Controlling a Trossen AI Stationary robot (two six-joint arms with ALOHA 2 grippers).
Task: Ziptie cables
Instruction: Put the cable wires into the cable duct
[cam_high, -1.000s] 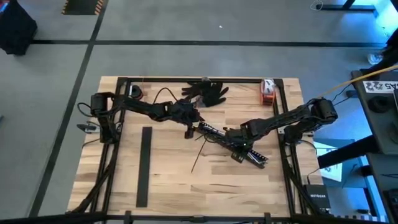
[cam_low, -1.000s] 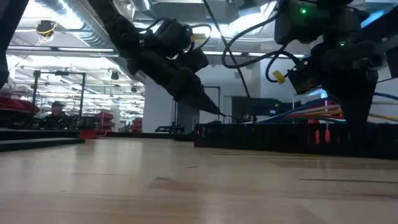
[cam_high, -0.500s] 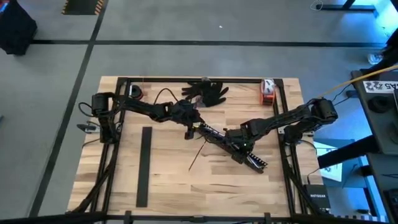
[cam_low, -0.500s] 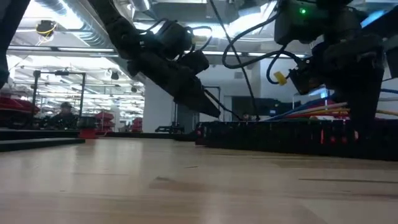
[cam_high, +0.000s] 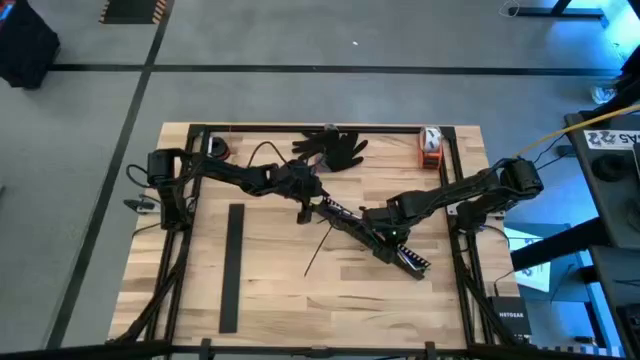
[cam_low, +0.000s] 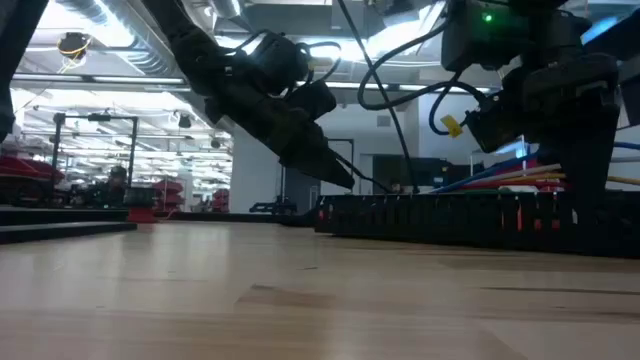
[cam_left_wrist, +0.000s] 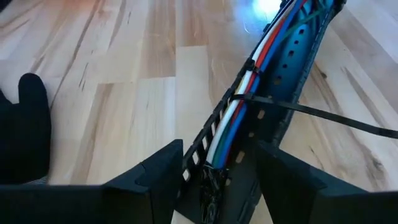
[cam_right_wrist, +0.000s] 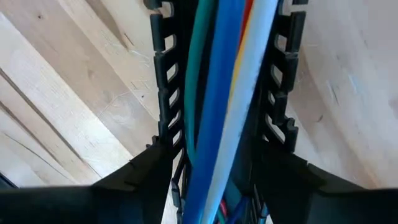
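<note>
Cables (cam_high: 352, 222), a bundle of blue, white, red, yellow and green wires, are laid inside a long black slotted plastic tray (cam_high: 408, 257) that runs diagonally across the middle of the light wooden bench (cam_high: 270, 300), as seen from the high view. The left end effector (cam_high: 308, 208) is parked at the tray's upper-left end and the right end effector (cam_high: 385, 243) sits over its middle. A black glove (cam_high: 335, 148) and a flat black bar (cam_high: 232, 265) lie well apart from the work.

From the low view, the tray (cam_low: 470, 215) is seen resting flat on the bench, with both arms coming down onto it.

In the left wrist view, the fingers (cam_left_wrist: 158, 171) are spread on either side of the tray's end, and a thin black zip tie (cam_left_wrist: 311, 112) is already wrapped across the bundle (cam_left_wrist: 239, 102), its tail sticking out sideways.

In the right wrist view, the fingers (cam_right_wrist: 140, 168) straddle the tray (cam_right_wrist: 166, 93) and look pressed against its slotted walls, so it's probably being held steady.

Best bet for this step: the tray gets kept pinned by the right side while the loose tail is grabbed near the head and pulled straight, not upward, so the wires aren't lifted out.
</note>
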